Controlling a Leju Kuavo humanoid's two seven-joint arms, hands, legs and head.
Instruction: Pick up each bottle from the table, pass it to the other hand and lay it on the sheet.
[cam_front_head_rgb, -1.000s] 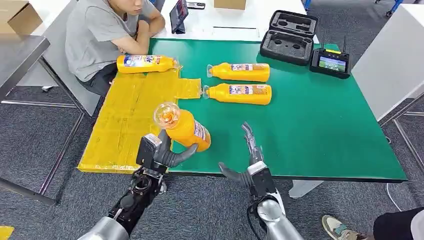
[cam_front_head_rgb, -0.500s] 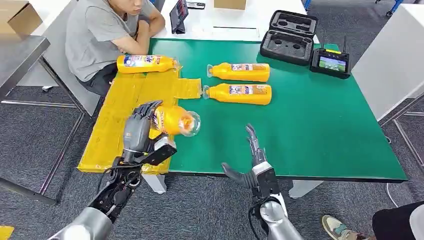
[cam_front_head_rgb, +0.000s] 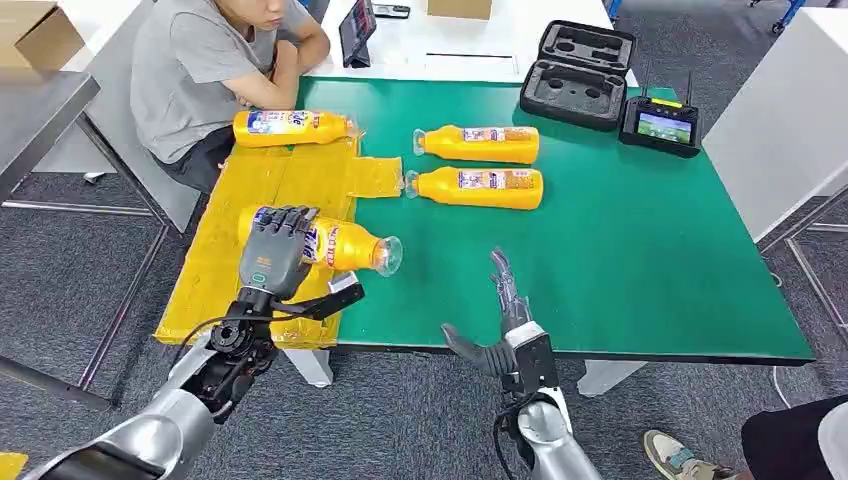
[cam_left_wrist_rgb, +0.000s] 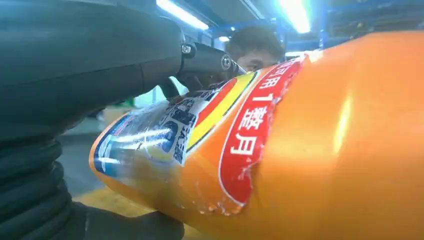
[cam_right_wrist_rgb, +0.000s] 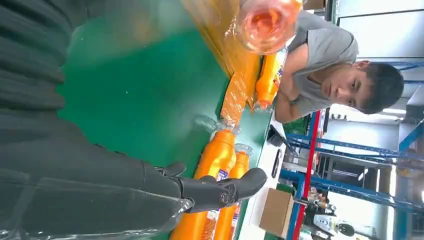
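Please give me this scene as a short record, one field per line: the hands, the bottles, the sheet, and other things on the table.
left hand: grips a bottle lying over the sheet
right hand: holds nothing, fingers apart, at the table's near edge
sheet: yellow, on the left part of the green table
bottle on sheet: one, lying at the far end
bottles on table: two, lying side by side, right of the sheet
other things: black case, controller with screen
person: seated at the far left corner
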